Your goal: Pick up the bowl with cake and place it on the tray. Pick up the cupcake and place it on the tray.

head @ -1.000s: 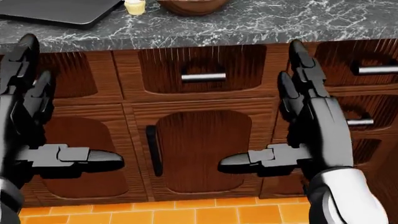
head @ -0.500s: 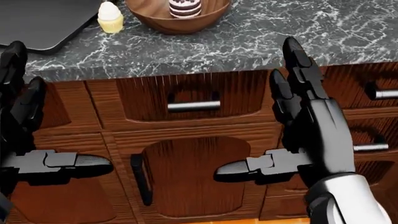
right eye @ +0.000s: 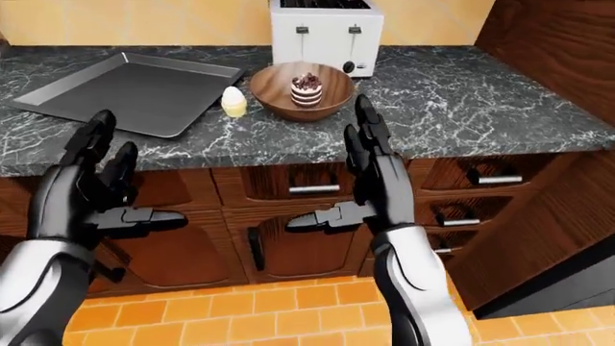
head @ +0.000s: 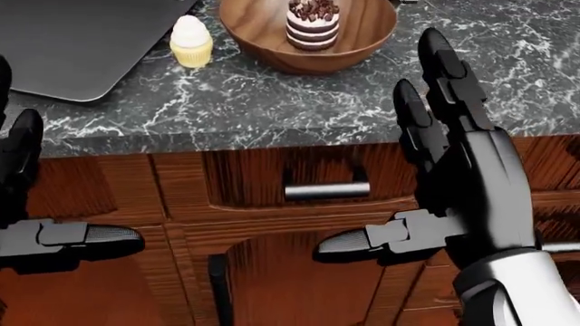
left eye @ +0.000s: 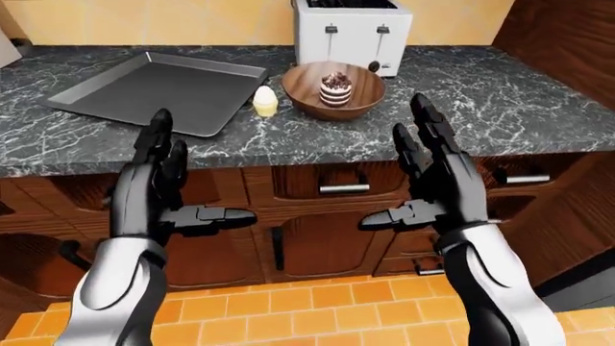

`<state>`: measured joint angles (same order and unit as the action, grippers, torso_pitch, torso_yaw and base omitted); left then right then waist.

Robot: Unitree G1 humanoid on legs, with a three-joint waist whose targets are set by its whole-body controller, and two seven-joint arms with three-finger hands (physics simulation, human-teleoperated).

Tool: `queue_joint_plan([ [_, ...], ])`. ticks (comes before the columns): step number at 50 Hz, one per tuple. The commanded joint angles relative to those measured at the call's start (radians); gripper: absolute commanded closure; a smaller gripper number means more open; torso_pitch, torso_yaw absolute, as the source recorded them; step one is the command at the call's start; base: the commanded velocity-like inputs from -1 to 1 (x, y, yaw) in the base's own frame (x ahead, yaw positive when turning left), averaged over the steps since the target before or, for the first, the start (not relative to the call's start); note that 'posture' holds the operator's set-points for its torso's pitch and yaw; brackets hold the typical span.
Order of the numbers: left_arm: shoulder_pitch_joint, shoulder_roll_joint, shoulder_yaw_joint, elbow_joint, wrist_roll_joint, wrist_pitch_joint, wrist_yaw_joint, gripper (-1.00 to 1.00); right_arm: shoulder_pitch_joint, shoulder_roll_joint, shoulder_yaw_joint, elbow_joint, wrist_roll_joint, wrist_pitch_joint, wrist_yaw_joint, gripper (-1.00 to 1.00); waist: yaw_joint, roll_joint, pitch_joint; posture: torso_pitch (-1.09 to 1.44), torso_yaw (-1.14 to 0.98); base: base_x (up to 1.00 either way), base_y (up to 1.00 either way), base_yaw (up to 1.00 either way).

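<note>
the tray lies at the left of the bench, nothing on it. the left hand hangs released, fingers spread, short of the bench edge. just right of the tray stands the cupcake, and beside it the bowl with the cake upright inside. the right hand is likewise released and empty. to do this well, i'd reach over the edge, grip the bowl's rim level, and steer clear of the cupcake.
</note>
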<state>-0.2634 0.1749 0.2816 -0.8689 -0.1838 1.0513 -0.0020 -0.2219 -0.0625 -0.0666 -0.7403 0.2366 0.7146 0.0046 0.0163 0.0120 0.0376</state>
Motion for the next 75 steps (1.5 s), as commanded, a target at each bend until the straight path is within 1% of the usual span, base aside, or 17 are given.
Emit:
queue_joint_plan([
  [1, -0.021, 0.004, -0.006, -0.03, -0.006, -0.029, 0.0, -1.0, -0.017, -0.005, -0.01, -0.029, -0.005, -0.03, -0.002, -1.0, -0.004, 0.01, -0.021, 0.0, 0.0, 0.0, 0.0, 0.0],
  [8, -0.021, 0.002, -0.013, -0.024, -0.009, -0.032, 0.003, -1.0, -0.015, -0.001, -0.028, -0.026, 0.009, -0.033, -0.02, -1.0, -0.022, -0.023, -0.031, 0.0, 0.0, 0.0, 0.05, 0.57],
  [10, -0.024, 0.004, -0.011, -0.028, -0.012, -0.026, 0.005, -1.0, -0.018, -0.005, -0.039, -0.033, 0.021, -0.026, -0.025, -1.0, -0.02, -0.097, -0.019, 0.0, 0.0, 0.0, 0.1, 0.0],
  [14, -0.039, 0.01, -0.015, -0.028, -0.013, -0.015, 0.009, -1.0, -0.032, -0.014, -0.057, -0.047, 0.046, -0.018, -0.042, -1.0, -0.01, -0.04, -0.02, 0.0, 0.0, 0.0, 0.0, 0.0],
  [18, -0.055, 0.018, -0.001, -0.041, -0.025, 0.01, 0.012, -1.0, -0.027, -0.025, -0.04, -0.061, 0.042, -0.016, -0.038, -1.0, -0.018, 0.0, -0.063, 0.0, 0.0, 0.12, 0.0, 0.0],
  [20, -0.054, 0.02, -0.003, -0.036, -0.024, 0.005, 0.014, -1.0, -0.024, -0.024, -0.039, -0.06, 0.04, -0.021, -0.033, -1.0, -0.02, 0.019, 0.02, 0.0, 0.0, 0.58, 0.0, 0.0],
  [26, -0.046, 0.02, -0.002, -0.034, -0.026, -0.004, 0.013, -1.0, -0.023, -0.019, -0.04, -0.07, 0.043, -0.016, -0.032, -1.0, -0.027, 0.03, 0.012, 0.0, 0.0, 0.59, 0.0, 0.0],
  [29, -0.038, 0.018, -0.004, -0.028, -0.024, -0.017, 0.011, -1.0, -0.019, -0.018, -0.037, -0.063, 0.041, -0.027, -0.029, -1.0, -0.024, 0.085, 0.011, 0.0, 0.0, 0.57, 0.0, 0.0],
  [38, -0.058, 0.023, 0.003, -0.049, -0.035, 0.019, 0.018, -1.0, -0.024, -0.02, -0.045, -0.076, 0.05, -0.015, -0.032, -1.0, 0.002, 0.017, -0.015, 0.0, 0.0, 0.48, 0.0, 0.0],
  [41, -0.067, 0.026, 0.002, -0.047, -0.037, 0.023, 0.021, -1.0, -0.035, -0.021, -0.059, -0.093, 0.072, 0.002, -0.04, -1.0, -0.002, -0.066, -0.041, 0.0, 0.0, 0.08, 0.0, 0.0],
  [44, -0.064, 0.027, 0.004, -0.05, -0.039, 0.023, 0.021, -1.0, -0.034, -0.027, -0.063, -0.099, 0.081, 0.005, -0.045, -1.0, -0.003, -0.076, 0.005, 0.0, 0.0, 0.0, 0.0, 0.0],
  [50, -0.07, 0.032, 0.011, -0.063, -0.045, 0.041, 0.023, -1.0, -0.047, -0.036, -0.077, -0.128, 0.111, 0.035, -0.067, -1.0, -0.016, -0.035, 0.022, 0.0, 0.0, 0.0, 0.0, 0.0],
  [54, -0.06, 0.029, 0.01, -0.065, -0.043, 0.035, 0.023, -1.0, -0.047, -0.042, -0.08, -0.121, 0.112, 0.036, -0.071, -1.0, -0.031, 0.059, -0.032, 0.0, 0.0, 0.09, 0.0, 0.0],
  [59, -0.054, 0.03, 0.02, -0.068, -0.047, 0.032, 0.018, -1.0, -0.058, -0.044, -0.102, -0.161, 0.144, 0.06, -0.083, -1.0, -0.012, 0.035, 0.011, 0.0, 0.0, 0.17, 0.0, 0.0],
  [66, -0.057, 0.034, 0.023, -0.066, -0.053, 0.03, 0.021, -1.0, -0.085, -0.093, -0.102, -0.187, 0.104, 0.062, -0.089, -1.0, 0.004, -0.057, -0.004, 0.0, 0.0, 0.0, 0.0, 0.0],
  [67, -0.056, 0.034, 0.021, -0.065, -0.053, 0.028, 0.022, -1.0, -0.091, -0.098, -0.101, -0.194, 0.09, 0.067, -0.087, -1.0, 0.001, -0.028, 0.0, 0.0, 0.0, 0.0, 0.0, 0.0],
  [75, -0.047, 0.03, 0.021, -0.075, -0.058, 0.03, 0.028, -1.0, -0.168, -0.134, -0.051, -0.138, -0.139, 0.035, -0.019, -1.0, -0.013, -0.013, -0.025, 0.0, 0.0, 0.0, 0.0, 0.0],
])
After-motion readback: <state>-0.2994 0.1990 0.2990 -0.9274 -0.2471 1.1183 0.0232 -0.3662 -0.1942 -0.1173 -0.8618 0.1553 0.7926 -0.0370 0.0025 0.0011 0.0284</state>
